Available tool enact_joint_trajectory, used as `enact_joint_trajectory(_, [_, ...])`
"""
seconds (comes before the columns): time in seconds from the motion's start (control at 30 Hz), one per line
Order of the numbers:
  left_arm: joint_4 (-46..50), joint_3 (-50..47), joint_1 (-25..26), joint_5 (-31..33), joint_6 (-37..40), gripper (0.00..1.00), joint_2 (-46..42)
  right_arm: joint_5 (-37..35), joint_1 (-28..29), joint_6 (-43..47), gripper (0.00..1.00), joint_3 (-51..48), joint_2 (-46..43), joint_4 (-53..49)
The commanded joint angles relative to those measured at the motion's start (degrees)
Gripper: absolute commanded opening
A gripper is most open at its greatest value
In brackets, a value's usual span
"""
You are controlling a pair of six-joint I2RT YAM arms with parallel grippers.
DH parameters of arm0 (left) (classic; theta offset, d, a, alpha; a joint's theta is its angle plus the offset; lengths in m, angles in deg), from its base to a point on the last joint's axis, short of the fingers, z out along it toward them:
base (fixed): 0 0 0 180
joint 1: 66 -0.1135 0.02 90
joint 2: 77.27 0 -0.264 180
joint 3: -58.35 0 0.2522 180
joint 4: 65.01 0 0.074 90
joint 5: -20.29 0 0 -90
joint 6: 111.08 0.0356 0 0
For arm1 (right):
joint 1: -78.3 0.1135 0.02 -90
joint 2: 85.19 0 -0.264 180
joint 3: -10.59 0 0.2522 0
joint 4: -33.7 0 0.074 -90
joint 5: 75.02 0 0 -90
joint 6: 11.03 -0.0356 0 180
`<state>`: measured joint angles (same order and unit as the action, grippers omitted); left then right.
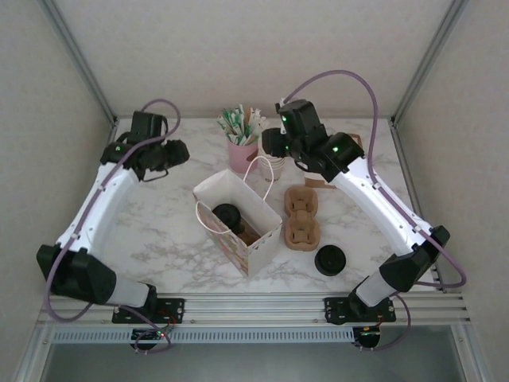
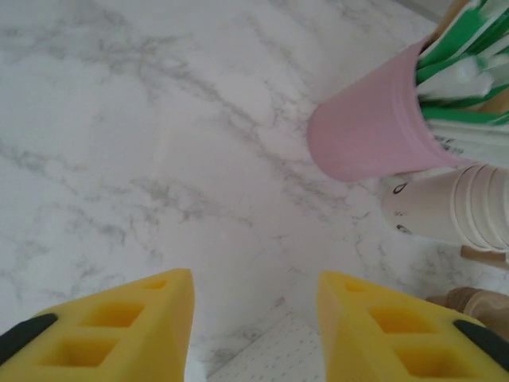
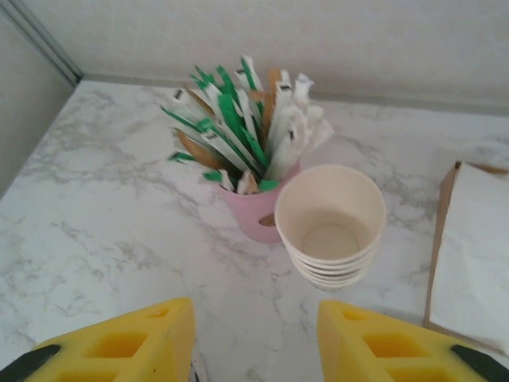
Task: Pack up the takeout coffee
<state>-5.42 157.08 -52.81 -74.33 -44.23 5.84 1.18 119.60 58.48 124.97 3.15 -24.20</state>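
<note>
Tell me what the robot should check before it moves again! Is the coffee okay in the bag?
1. Takeout coffee sits inside the paper bag: ok.
2. The cup looks upright, top facing up: ok.
3. Its lid is pressed on tight: cannot tell.
4. Left end effector has its jaws apart and holds nothing: ok.
5. Right end effector has its jaws apart and holds nothing, near the stack of empty cups: ok.
</note>
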Motion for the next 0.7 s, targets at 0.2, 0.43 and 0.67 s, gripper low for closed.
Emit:
enact_joint_trajectory(0.2, [4.63, 24.74, 0.34, -6.17, 3.83, 0.38, 19.75, 1.11, -2.25, -2.23, 0.44, -12.70, -8.58, 3.50])
enact_joint_trajectory(0.43, [9.30, 46.99, 1.91, -9.36, 5.24, 0.35, 35.57, 1.09, -3.32, -1.18, 0.45, -15.14, -9.80, 3.36])
enact_joint_trajectory(0.67, [15.24, 65.84, 2.80, -11.81, 5.76, 0.32, 48.46, 1.91, -3.72, -0.26, 0.45, -15.78, -9.71, 2.75])
